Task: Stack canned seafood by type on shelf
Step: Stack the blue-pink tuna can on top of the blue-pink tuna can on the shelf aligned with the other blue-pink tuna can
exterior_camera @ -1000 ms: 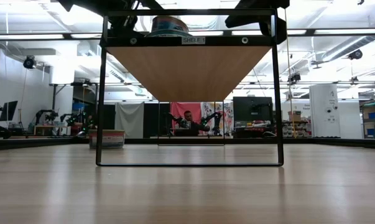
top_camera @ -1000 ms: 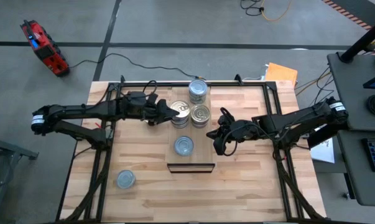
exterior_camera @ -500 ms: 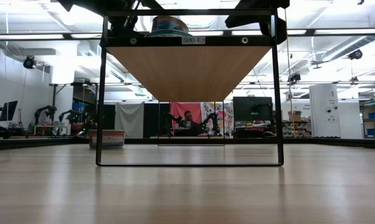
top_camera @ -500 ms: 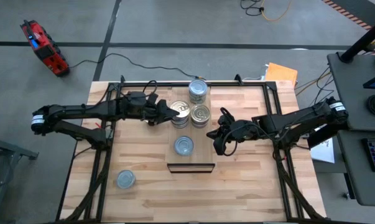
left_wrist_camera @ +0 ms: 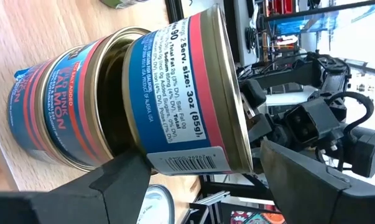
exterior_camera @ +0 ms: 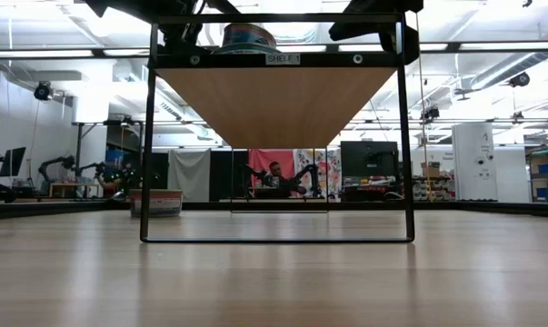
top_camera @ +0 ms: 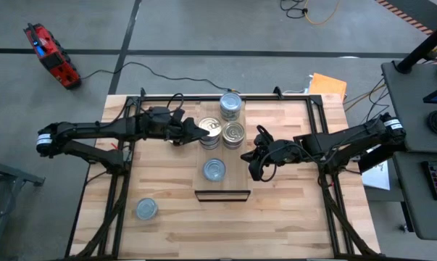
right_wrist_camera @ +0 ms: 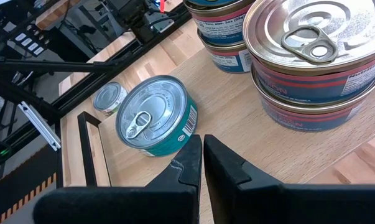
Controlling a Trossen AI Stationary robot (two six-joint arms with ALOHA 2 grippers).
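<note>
The shelf (top_camera: pixel 236 185) is a raised light-wood plank in a black frame at mid-table. It carries a far stack of tins (top_camera: pixel 231 106), a ring-topped stack (top_camera: pixel 234 133) and a single pale-topped tin (top_camera: pixel 214 170) standing near its front. My left gripper (top_camera: pixel 202 132) reaches in from the left and is part open around a blue-and-red labelled tin (left_wrist_camera: pixel 181 93) atop another tin (left_wrist_camera: pixel 56 118). My right gripper (top_camera: pixel 254 170) hovers shut over the shelf's right edge, touching nothing. One more tin (top_camera: pixel 146 209) stands on the table at the near left. My left gripper holds the labelled tin by its two flat ends, one finger (left_wrist_camera: pixel 128 177) under its base and the other (left_wrist_camera: pixel 299 180) over its ringed lid (top_camera: pixel 211 127). The fingers come level from the table's left. The tin tilts, its far edge resting on the tin below.
The black frame's legs (exterior_camera: pixel 149 136) hold the shelf high above the tabletop. A label plate (exterior_camera: pixel 283 58) sits on the shelf's front edge. Bare wood lies along the table's near side. Beyond the table are a red tool (top_camera: pixel 51 54) and an orange sheet (top_camera: pixel 327 85).
</note>
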